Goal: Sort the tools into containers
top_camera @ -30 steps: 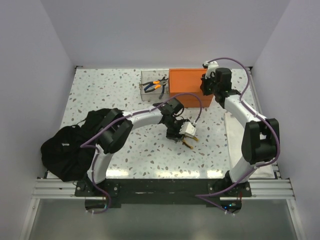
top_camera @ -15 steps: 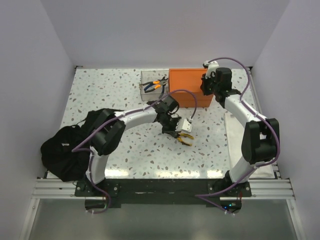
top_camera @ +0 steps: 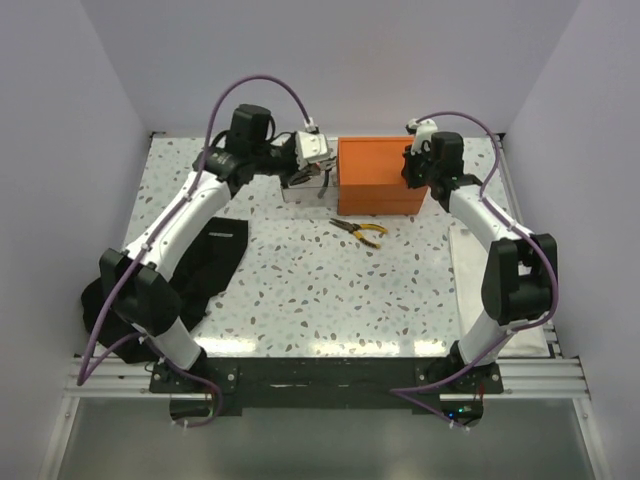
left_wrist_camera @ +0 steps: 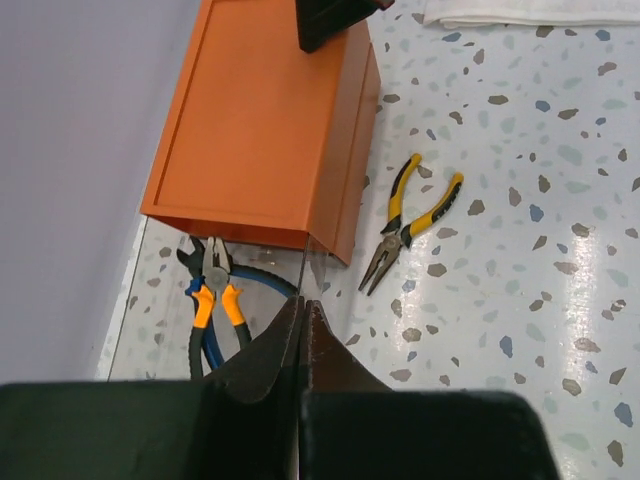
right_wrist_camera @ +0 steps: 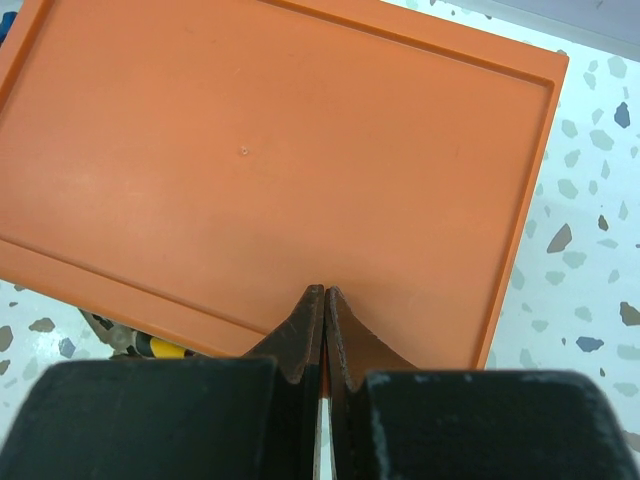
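Observation:
The orange box [top_camera: 375, 175] [left_wrist_camera: 260, 120] [right_wrist_camera: 270, 150] stands closed at the back. Beside it is the clear box [top_camera: 297, 186], which holds orange-and-black pliers [left_wrist_camera: 214, 297] and blue-handled pliers [left_wrist_camera: 250, 279]. My left gripper [top_camera: 318, 160] [left_wrist_camera: 303, 306] is shut, over the clear box. Whether the wall next to the orange box is pinched I cannot tell. Yellow-handled pliers [top_camera: 358, 230] [left_wrist_camera: 412, 218] lie loose on the table in front of the orange box. My right gripper [top_camera: 414, 165] [right_wrist_camera: 322, 291] is shut above the lid's right end.
A floppy black bag [top_camera: 190, 270] sprawls over the table's left front edge, under the left arm. A flat white sheet [top_camera: 468, 265] lies along the right side. The side walls stand close on both sides.
The left arm has swung from the table's middle to the back by the clear box, and its jaws have closed. The yellow-handled pliers now lie on the table. The right arm has stayed put.

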Tool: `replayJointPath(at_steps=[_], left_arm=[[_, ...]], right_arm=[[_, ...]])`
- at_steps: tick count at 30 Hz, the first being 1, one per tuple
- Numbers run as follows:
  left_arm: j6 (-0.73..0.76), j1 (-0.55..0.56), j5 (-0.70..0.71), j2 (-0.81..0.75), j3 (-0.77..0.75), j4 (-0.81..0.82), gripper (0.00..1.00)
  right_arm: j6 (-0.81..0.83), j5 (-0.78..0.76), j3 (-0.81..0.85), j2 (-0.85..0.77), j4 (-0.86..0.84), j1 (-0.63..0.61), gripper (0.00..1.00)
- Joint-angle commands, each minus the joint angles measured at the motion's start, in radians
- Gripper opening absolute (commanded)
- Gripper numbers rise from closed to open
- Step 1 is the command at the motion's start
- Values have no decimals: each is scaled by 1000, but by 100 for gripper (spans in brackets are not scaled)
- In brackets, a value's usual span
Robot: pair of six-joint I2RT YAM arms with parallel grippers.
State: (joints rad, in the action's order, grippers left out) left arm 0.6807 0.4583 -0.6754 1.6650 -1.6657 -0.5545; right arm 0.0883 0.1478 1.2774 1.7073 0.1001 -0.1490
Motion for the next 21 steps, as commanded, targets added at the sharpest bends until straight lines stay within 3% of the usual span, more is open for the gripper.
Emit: replayJointPath(at_steps=[1,3,6,10,14,21], left_arm=[[-40,-12,-58,12,-6,-4,15],[-68,12,-27,-2,62,40,34],[-41,109,69,-54,216,129,48],[6,197,76,-65,375,260,54],[54,217,-7,115,289,207,56],[88,238,0,381,75,197,56]], right_arm=[[28,-76,-33,78,210,17,0],[28,-76,-27,83,210,17,0],[30,-79,-26,87,210,17,0],[31,-79,-30,95,210,17,0],[33,-79,-32,98,219,17,0],[44,-68,-18,123,237,17,0]])
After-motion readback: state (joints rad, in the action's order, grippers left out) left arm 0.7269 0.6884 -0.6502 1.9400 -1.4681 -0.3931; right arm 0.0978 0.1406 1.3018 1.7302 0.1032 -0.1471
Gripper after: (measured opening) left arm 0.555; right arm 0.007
